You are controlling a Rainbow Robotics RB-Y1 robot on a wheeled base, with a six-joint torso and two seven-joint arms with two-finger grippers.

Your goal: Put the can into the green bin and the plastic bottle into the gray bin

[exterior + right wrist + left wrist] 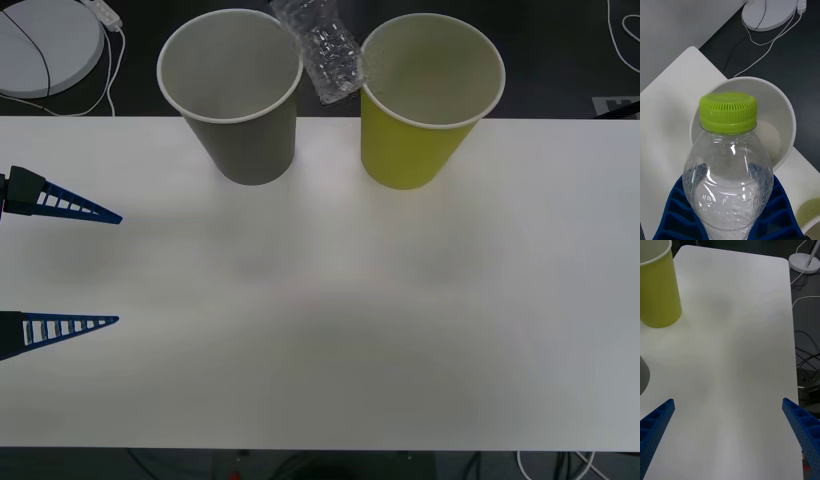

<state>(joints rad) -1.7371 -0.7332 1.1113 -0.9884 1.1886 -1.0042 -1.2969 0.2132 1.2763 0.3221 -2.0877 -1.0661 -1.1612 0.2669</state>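
Note:
The clear ribbed plastic bottle (328,52) with its lime-green cap (728,112) hangs in the air between the two bins' rims. My right gripper (728,219) is shut on its body, blue fingers (672,212) on either side. Just past the cap lies the gray bin's (240,95) white inside (771,99). The green bin (425,100) stands upright beside it, its rim (808,212) also showing in the right wrist view. The can is out of view. My left gripper (118,268) hovers open over the table's left side with nothing between its fingers.
Both bins stand at the white table's (330,330) far edge. A round white lamp base (45,45) with cables lies on the dark floor beyond the table's far left. In the left wrist view the green bin (658,288) is far off across bare tabletop.

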